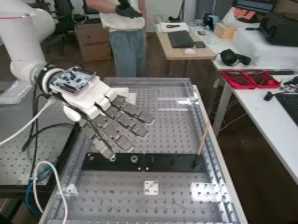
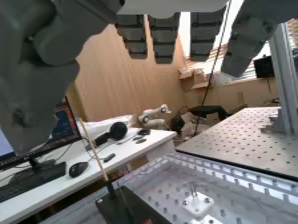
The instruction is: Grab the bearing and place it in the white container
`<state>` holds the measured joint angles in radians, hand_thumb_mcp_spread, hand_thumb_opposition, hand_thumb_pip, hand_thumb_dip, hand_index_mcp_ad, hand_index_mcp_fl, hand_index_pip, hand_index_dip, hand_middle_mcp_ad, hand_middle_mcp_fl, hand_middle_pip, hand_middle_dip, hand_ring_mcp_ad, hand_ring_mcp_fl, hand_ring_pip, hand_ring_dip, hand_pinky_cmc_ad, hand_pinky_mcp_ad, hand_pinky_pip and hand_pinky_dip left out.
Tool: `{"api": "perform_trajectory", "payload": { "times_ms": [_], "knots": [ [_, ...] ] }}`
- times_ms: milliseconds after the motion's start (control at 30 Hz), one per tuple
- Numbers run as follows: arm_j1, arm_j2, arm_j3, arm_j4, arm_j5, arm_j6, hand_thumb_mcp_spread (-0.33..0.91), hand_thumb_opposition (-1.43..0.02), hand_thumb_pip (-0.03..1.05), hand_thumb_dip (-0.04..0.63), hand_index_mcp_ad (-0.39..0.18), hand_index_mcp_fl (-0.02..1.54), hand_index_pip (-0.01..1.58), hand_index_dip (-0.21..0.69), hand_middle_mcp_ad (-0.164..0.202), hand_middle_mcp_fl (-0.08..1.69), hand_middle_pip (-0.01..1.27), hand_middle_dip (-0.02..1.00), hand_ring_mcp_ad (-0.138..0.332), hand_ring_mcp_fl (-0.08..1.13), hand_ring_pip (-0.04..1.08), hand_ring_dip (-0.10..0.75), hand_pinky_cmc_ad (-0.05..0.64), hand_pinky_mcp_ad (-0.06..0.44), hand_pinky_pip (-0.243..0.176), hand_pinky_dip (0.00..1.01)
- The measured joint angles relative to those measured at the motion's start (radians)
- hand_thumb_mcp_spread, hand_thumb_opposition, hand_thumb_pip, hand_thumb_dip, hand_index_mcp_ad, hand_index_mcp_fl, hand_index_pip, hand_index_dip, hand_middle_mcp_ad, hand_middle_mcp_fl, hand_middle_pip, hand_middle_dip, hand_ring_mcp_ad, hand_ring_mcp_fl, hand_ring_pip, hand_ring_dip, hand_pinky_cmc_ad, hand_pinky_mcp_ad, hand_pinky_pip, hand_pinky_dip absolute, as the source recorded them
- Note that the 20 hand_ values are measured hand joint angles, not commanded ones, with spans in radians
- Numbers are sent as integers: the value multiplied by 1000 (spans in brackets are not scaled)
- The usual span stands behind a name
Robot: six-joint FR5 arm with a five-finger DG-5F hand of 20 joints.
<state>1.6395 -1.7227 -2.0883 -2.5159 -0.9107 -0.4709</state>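
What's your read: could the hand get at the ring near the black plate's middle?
Probably yes: the hand hangs open nearby, and nothing appears to cover the ring; the thin stick stands off to one side.

In the high view I count two red trays (image 1: 233, 86), one stick (image 1: 203, 138), one headset (image 1: 230, 57), one carton (image 1: 92, 41) standing on the floor, one wooden block (image 1: 225, 31) and two white cables (image 1: 62, 195).

From my wrist I count one monitor (image 2: 65, 126), one keyboard (image 2: 34, 179), one small robot arm (image 2: 154, 119) on the desk and two white blocks (image 2: 197, 205). The stick and the headset I see there too, one of each.
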Motion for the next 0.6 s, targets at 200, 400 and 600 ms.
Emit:
{"api": "perform_trajectory", "payload": {
  "times_ms": [200,400,600],
  "knots": [
    [13,-53,-11,60,54,34,344,-709,457,112,9,51,229,75,94,-5,138,124,197,-2,94,59,414,311,-91,243],
    [13,-107,-3,83,86,67,356,-726,483,145,-7,61,513,94,94,-3,140,126,197,-2,93,59,414,314,-91,243],
    [17,-172,4,129,148,111,379,-738,531,176,-7,56,778,96,94,-7,138,126,197,-2,89,59,417,314,-91,243]
  ]
}}
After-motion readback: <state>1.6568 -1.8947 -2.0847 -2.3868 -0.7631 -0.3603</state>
